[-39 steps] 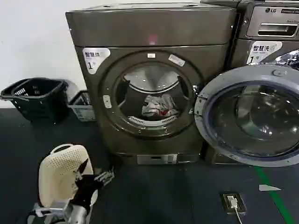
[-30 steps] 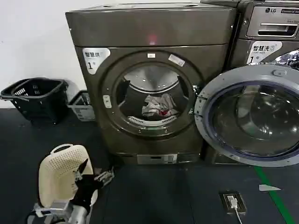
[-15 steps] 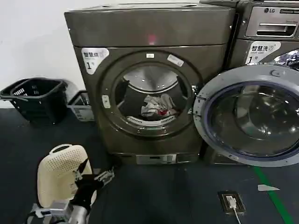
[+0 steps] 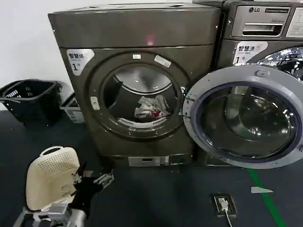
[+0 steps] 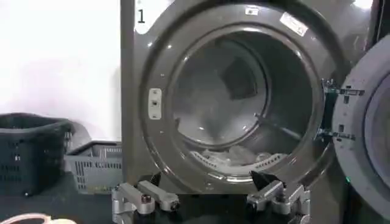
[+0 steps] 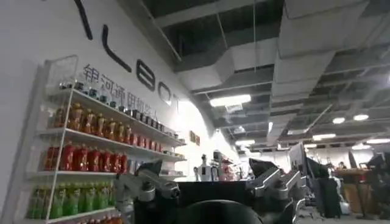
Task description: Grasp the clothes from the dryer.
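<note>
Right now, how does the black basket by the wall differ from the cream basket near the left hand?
The black basket is dark with open slats and stands far back by the white wall. The cream basket is pale with fine perforations and sits close, beside the left hand. Both stand on the floor, left of the dryer.

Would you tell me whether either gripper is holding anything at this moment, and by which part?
Nothing is held. The left gripper is open, low in front of the dryer; the clothes lie untouched in its drum. The right gripper is open too, pointing away into the room.
</note>
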